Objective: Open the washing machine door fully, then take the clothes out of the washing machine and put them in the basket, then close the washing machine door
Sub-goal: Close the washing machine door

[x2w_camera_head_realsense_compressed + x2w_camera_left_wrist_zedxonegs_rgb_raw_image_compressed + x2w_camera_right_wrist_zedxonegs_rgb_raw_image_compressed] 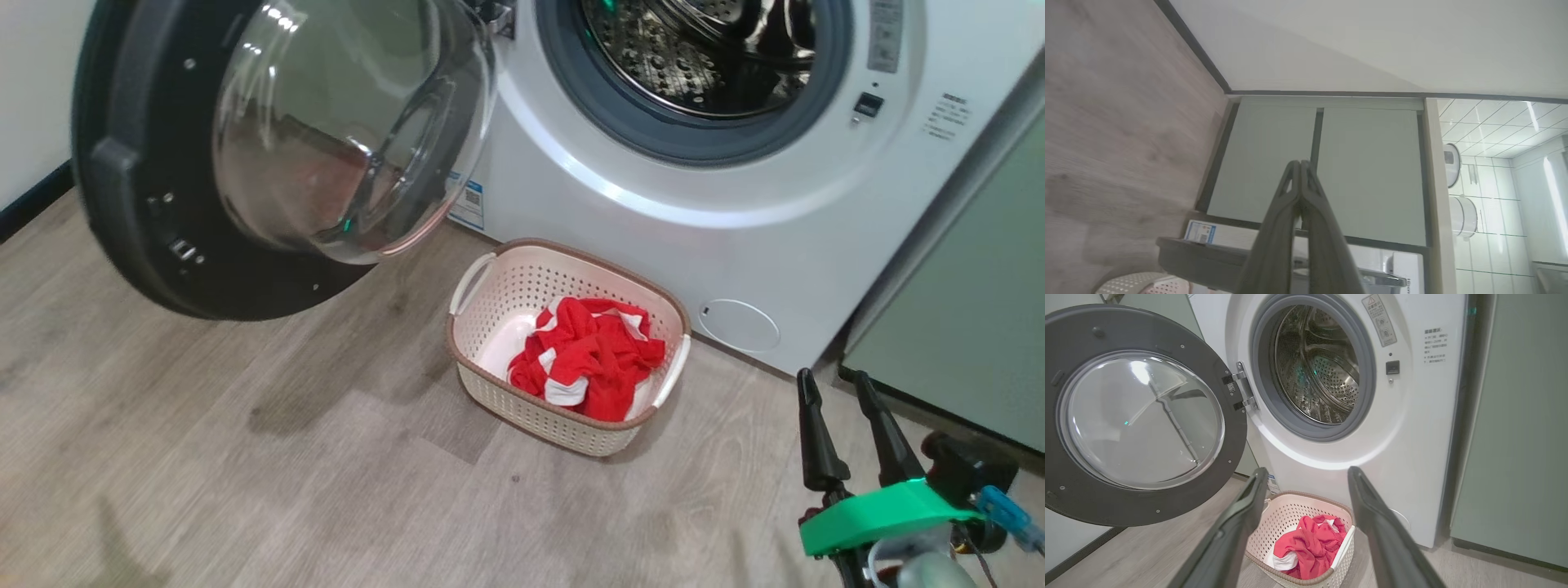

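Quick status for you: the washing machine door is swung wide open, hanging off its hinge on the left side of the washing machine. The steel drum shows through the grey-ringed opening. The basket sits on the wood floor just in front of the machine, below the opening, and there's a crumpled red and white garment inside it.

Your right gripper hangs at the lower right with its fingers spread apart and nothing between them. It's off to the right of the basket, near the pale green cabinet. From its wrist cam the basket sits low between the two fingers.

Your left gripper has its fingers pressed tight together, empty, pointing toward pale green cabinet doors.
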Motion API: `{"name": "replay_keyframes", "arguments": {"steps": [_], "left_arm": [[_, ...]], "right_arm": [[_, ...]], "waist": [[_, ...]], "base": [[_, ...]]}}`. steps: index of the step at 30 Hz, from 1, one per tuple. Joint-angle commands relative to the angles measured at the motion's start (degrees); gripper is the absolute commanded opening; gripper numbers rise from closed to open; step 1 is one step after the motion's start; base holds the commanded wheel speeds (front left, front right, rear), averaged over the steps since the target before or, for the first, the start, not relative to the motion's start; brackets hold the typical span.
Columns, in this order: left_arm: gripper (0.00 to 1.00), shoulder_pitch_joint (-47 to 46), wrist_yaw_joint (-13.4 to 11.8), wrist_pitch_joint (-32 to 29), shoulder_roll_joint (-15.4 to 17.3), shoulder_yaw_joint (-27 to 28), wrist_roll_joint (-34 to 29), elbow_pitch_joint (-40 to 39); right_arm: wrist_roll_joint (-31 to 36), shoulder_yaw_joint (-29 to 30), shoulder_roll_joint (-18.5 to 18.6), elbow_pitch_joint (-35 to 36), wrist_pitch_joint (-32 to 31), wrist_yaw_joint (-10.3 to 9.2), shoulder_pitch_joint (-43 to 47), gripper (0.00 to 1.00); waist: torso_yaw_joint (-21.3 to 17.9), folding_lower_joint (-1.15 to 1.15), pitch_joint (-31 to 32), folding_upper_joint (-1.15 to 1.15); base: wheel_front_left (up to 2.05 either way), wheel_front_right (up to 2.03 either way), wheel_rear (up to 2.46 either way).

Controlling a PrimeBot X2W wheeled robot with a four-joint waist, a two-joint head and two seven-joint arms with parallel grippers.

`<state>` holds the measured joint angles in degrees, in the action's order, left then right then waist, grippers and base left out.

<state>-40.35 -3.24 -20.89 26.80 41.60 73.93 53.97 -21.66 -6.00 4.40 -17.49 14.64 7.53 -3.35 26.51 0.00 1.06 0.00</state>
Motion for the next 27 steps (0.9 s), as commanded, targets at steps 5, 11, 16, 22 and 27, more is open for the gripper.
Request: {"name": "replay_keyframes", "arguments": {"steps": [5, 11, 16, 22, 27], "left_arm": [[0.00, -5.9, -2.1, -4.1, 5.3, 1.7, 2.7, 2.7], [0.00, -7.1, -1.7, -6.8, 6.5, 0.2, 2.2, 4.7], [0.00, -7.6, -1.1, -8.4, 6.6, -1.2, 1.4, 5.7], [0.00, -8.4, -0.3, -9.7, 6.4, -2.2, 1.1, 6.3], [0.00, -9.2, 0.0, -9.4, 5.7, -2.7, 0.9, 6.5]], "right_arm": [[0.5, -1.2, 1.3, 2.1, 0.4, -0.04, -1.4, 1.00], [0.5, -1.3, 2.3, 2.1, 0.4, -0.04, -1.5, 1.00], [0.5, -1.9, 3.1, 2.2, 0.4, -0.04, -1.8, 1.00], [0.4, -2.5, 4.0, 2.4, 0.4, -0.04, -3.1, 1.00], [0.4, -2.8, 4.6, 2.4, 0.4, -0.04, -3.7, 1.00]], "waist": [[-2.5, 0.00, -0.9, 0.00], [-5.0, 0.00, -2.0, 0.00], [-7.0, 0.00, -3.5, 0.00], [-9.3, 0.00, -5.7, 0.00], [-10.4, 0.00, -6.9, 0.00]], "base": [[0.00, 0.00, 0.00], [0.00, 0.00, 0.00], [0.00, 0.00, 0.00], [0.00, 0.00, 0.00], [0.00, 0.00, 0.00]]}}
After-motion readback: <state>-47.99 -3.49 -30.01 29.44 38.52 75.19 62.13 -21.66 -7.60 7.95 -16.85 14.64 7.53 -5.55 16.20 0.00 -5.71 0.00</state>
